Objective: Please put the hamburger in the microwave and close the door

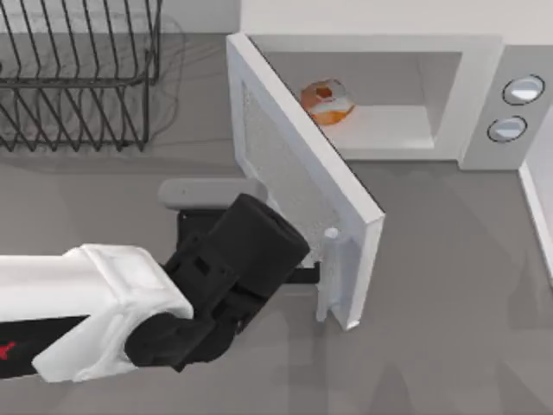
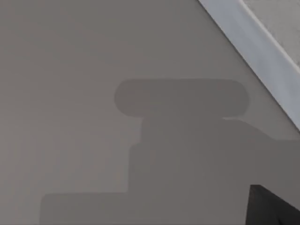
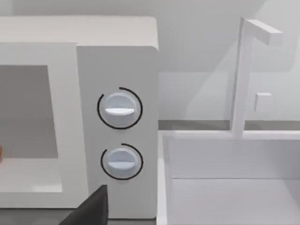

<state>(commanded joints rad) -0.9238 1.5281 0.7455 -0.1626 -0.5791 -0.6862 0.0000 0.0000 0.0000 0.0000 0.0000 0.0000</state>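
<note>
The hamburger (image 1: 327, 101) is seen resting inside the microwave (image 1: 449, 95), on its cavity floor. The door (image 1: 298, 173) is swung partly open, its free edge with the handle (image 1: 333, 281) pointed toward the table's near side. The left gripper (image 1: 302, 275) is placed just beside that handle, on the door's outer face; how its fingers stand cannot be told. A push toward the cavity is likely called for.

**Door half open, blocking the cavity's left side**

The door (image 1: 302, 164) stands diagonally before the microwave (image 1: 484, 95). The cavity is reachable from the table's (image 1: 449, 259) open right side. The left gripper (image 1: 313, 275) is at the door's outer face, near the handle (image 1: 333, 277).
</note>
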